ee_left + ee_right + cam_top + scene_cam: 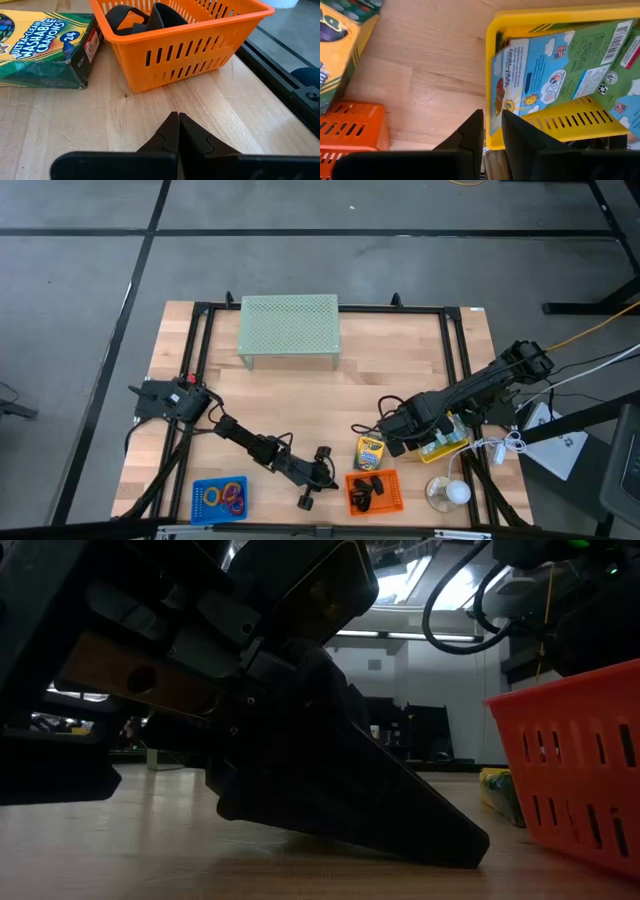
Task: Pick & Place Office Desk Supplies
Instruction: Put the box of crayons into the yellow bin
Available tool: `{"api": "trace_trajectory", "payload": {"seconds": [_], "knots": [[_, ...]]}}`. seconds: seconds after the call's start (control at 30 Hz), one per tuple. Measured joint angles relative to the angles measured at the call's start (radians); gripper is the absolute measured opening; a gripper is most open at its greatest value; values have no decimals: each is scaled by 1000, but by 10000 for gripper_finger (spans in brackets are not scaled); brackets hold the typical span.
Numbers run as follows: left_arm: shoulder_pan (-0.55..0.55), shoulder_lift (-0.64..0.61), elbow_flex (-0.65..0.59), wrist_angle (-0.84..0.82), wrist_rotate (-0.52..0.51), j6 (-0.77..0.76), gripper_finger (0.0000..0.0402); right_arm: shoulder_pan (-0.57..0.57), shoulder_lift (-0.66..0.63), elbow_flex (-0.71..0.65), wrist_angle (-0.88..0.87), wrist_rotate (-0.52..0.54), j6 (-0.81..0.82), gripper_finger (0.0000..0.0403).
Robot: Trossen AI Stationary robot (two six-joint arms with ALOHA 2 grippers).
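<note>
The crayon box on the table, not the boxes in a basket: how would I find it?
Start at the table's front edge, where two baskets sit in a row. The crayon box lies flat on the wood just behind the orange basket. It is the only crayon box not in a basket; the other boxes sit in the yellow basket.

Overhead light is even on the bench (300, 395); soft short shadows under both arms. Low view is dim & backlit: ceiling strip lights (400, 580) glare, and the dark mass up close is near silhouette, blurred. Wrist views are bright, w/ wood sharp just ahead of the fingers (172, 132) and the fingers themselves soft.
</note>
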Motion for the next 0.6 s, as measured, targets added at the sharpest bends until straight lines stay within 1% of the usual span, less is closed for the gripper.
{"api": "trace_trajectory", "payload": {"seconds": [0.2, 0.43, 0.6], "knots": [[0, 0, 0, 0, 0, 0, 3, 0, 0, 0, 14, 8, 10, 47], [0, 0, 0, 0, 0, -1, 3, 0, 0, 0, 12, 11, 10, 9], [0, 0, 0, 0, 0, -1, 3, 0, 0, 0, 13, 12, 6, 5]]}}
